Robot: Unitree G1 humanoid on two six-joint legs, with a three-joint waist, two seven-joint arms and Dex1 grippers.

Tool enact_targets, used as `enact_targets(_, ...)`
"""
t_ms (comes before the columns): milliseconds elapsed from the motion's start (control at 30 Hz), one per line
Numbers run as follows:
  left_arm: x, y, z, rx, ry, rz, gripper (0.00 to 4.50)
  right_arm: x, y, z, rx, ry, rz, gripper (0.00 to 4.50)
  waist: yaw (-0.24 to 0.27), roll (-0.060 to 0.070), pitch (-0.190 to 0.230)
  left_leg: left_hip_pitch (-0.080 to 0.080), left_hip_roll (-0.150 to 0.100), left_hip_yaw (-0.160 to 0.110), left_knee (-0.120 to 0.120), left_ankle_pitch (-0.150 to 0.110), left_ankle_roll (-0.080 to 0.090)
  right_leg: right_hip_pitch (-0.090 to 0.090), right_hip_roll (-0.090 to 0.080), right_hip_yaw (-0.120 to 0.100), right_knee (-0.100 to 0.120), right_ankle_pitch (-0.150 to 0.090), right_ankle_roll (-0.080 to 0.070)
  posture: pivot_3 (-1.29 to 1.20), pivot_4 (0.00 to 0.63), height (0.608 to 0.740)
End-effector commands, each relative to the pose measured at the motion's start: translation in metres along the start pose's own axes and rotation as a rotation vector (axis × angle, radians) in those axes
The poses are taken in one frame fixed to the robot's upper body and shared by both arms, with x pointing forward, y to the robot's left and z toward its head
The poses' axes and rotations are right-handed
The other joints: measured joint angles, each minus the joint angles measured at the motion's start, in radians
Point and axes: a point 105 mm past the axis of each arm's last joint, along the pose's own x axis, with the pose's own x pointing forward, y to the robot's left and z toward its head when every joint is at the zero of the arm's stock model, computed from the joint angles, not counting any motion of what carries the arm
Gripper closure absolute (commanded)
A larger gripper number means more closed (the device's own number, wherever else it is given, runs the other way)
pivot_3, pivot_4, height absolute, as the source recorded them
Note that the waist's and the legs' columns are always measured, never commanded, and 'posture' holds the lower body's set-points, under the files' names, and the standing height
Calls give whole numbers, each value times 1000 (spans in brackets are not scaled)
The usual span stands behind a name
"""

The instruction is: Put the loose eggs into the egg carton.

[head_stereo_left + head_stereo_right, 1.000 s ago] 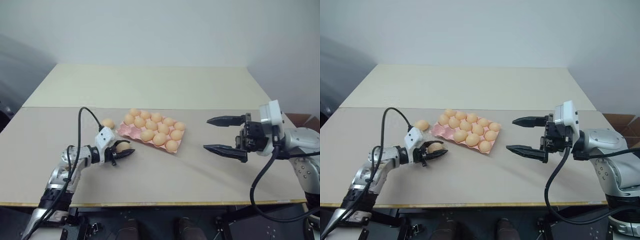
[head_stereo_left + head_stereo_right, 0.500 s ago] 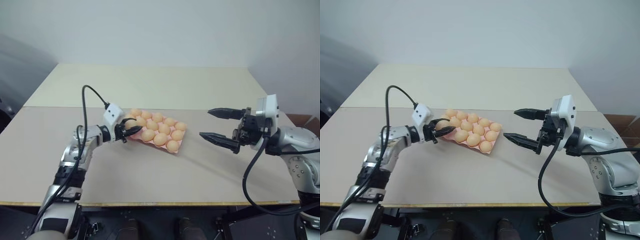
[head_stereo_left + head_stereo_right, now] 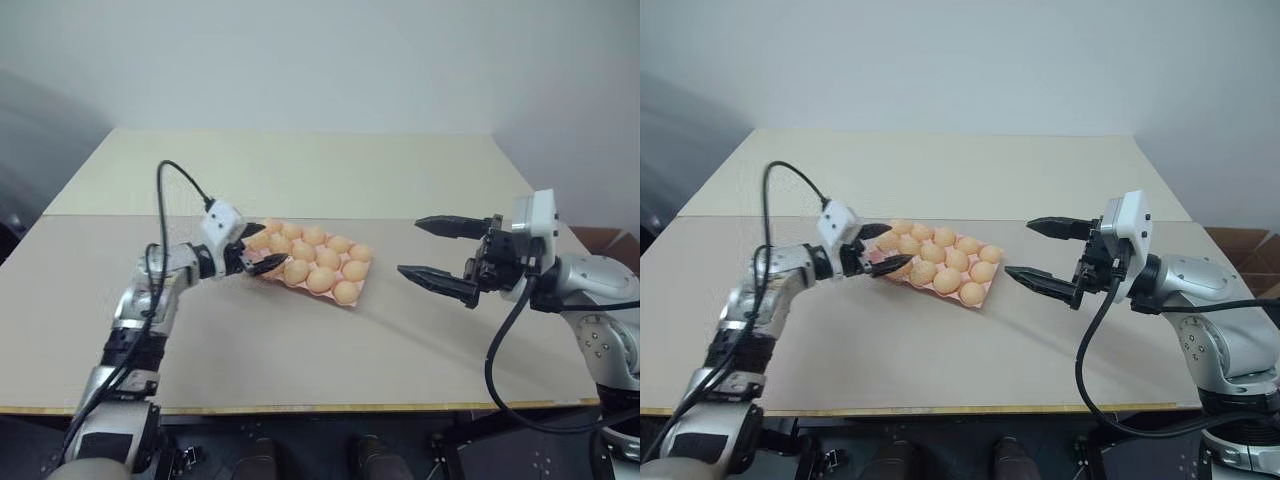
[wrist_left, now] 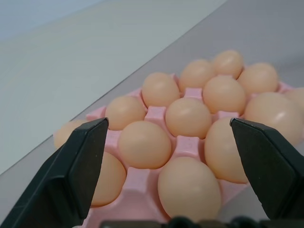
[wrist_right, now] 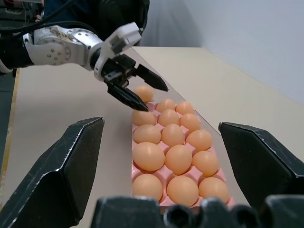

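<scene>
The pink egg carton (image 4: 156, 114) lies mid-table with several pale orange eggs (image 3: 320, 278) in its cups. My left gripper (image 3: 262, 246) hovers open at the carton's left end, its black fingers (image 4: 71, 175) spread either side of the near cups. An egg (image 4: 189, 187) sits in the cup just below them, and nothing is held. One loose egg (image 5: 143, 92) rests on the table just past that end of the carton, behind the left fingers. My right gripper (image 3: 410, 247) hangs open and empty to the right of the carton, pointing at it.
The carton sits on the nearer, grey tabletop (image 3: 330, 350). A paler table section (image 3: 300, 170) lies behind it. A black cable (image 3: 175, 180) loops up from my left wrist. A brown box (image 3: 605, 238) stands at the far right edge.
My left gripper carried an egg up from the table to the carton's left end and then opened, letting it go. The right gripper stayed open, barely shifting.
</scene>
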Motion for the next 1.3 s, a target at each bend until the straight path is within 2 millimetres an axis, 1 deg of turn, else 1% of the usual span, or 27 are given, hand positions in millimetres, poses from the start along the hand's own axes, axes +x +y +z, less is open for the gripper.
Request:
enact_targets(33,-35,4,26,36,-70,7,30,-8,3,13,-32,-23,61,0,-4,0,0,0,0,0,0,0,0,0,0,0,0,0,0,0,150,740)
enact_targets(67,-41,4,27,35,-69,6,30,-9,4,13,-29,-21,78,0,-5,0,0,0,0,0,0,0,0,0,0,0,0,0,0,0,150,740)
enact_targets(133,-65,4,23,30,-46,19,30,-12,9,11,-18,-8,135,0,-7,0,0,1,0,0,0,0,0,0,0,0,0,0,0,0,150,740)
enact_targets(167,-72,4,22,28,-38,23,30,-13,10,10,-14,-2,153,0,-9,0,0,1,0,0,0,0,0,0,0,0,0,0,0,0,150,740)
enact_targets(233,-95,4,14,17,-1,51,30,-15,13,8,-4,7,193,0,-11,0,0,1,0,0,0,0,0,1,0,0,0,0,0,0,150,740)
enact_targets(300,-112,3,4,9,40,69,30,-16,14,7,-2,14,215,0,-11,0,0,3,1,0,0,0,0,2,-1,0,0,-1,-1,0,150,740)
enact_targets(400,-142,-6,-11,-36,74,73,30,-17,14,4,7,25,229,0,-13,0,0,4,1,1,0,0,0,3,0,0,-1,-4,-6,0,150,740)
enact_targets(533,-166,-22,-14,-81,78,62,30,-20,15,2,12,45,237,0,-9,0,0,4,3,2,-1,0,0,2,0,-1,-1,-4,-7,0,150,740)
enact_targets(600,-175,-30,-14,-112,76,51,30,-21,15,2,11,46,238,0,-4,0,0,4,4,2,-1,0,-1,1,-1,-1,-2,-5,-7,0,150,740)
enact_targets(733,-180,-35,-11,-140,54,68,30,-22,15,2,10,49,238,0,6,1,0,4,4,2,-1,-1,-1,1,0,-1,-2,-5,-8,0,150,740)
enact_targets(800,-181,-38,-12,-145,62,61,30,-22,15,2,9,50,238,0,7,1,0,4,4,3,-1,-3,-5,1,0,-1,-2,-5,-8,0,150,740)
enact_targets(967,-177,-35,-10,-135,60,80,30,-22,15,2,4,50,235,0,10,1,0,3,5,4,-1,-1,-2,-1,0,-1,-2,-5,-8,0,150,740)
enact_targets(1067,-163,-22,-13,-122,62,132,30,-20,12,4,-3,38,220,0,13,1,0,4,5,4,-1,-1,-2,-1,0,-1,-1,-5,-8,0,150,740)
enact_targets(1233,-126,9,-21,-104,42,272,30,-12,1,4,-17,28,126,0,16,0,0,5,5,4,-1,-1,-1,2,1,-1,-2,-5,-8,0,150,740)
enact_targets(1300,-115,20,-24,-99,45,316,30,-11,-1,5,-23,27,106,0,14,0,0,4,4,4,-1,-1,-1,2,1,-1,-2,-5,-7,0,150,740)
